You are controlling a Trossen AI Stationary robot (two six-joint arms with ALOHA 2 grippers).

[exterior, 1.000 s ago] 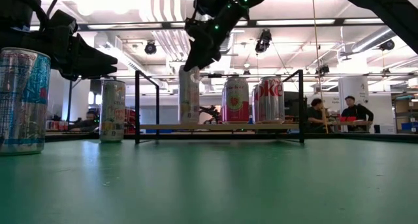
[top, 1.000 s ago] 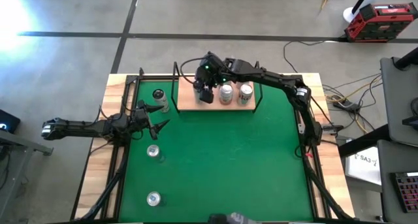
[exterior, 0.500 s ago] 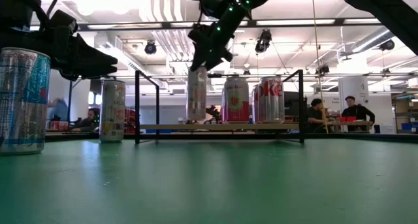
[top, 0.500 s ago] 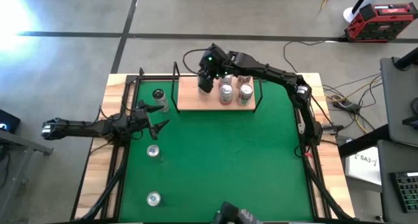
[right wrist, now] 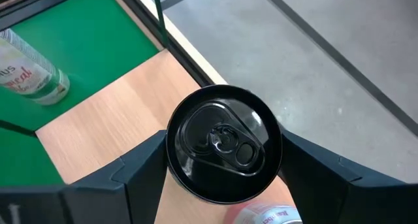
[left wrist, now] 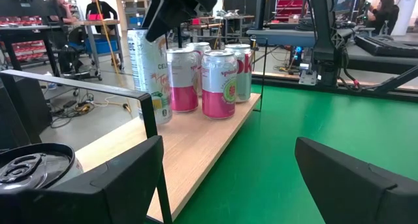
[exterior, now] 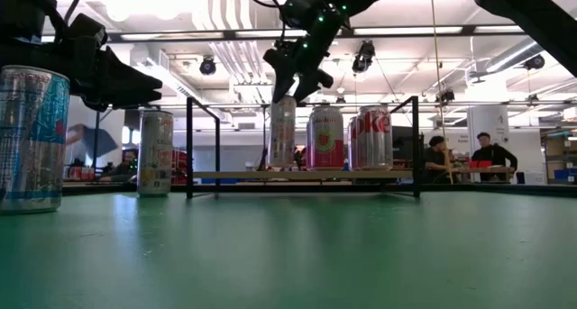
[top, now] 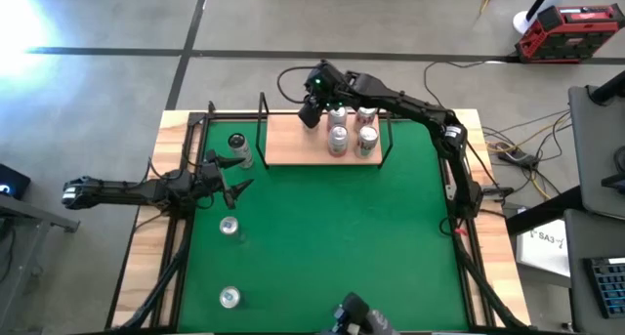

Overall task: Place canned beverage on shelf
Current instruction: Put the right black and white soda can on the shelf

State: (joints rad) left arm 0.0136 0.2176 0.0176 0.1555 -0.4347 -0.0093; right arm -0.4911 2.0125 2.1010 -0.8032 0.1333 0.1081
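My right jaws (right wrist: pixel 222 175) clasp the tall slim black-topped beverage can (right wrist: pixel 224 142) from above, standing on the light-wood shelf with thin black rod frame (top: pixel 283 145) beside four shorter cans (exterior: pixel 347 138). My left jaws (top: pixel 234 179), spread wide and empty, wait over the green table (top: pixel 342 237) near a white can (top: pixel 237 149).

A: Where do the cameras sit?
B: One overhead looking straight down, one level with the desk (top: pixel 322 237). Each wrist camera looks past its own gripper; all four share the shelf (top: pixel 293 145).
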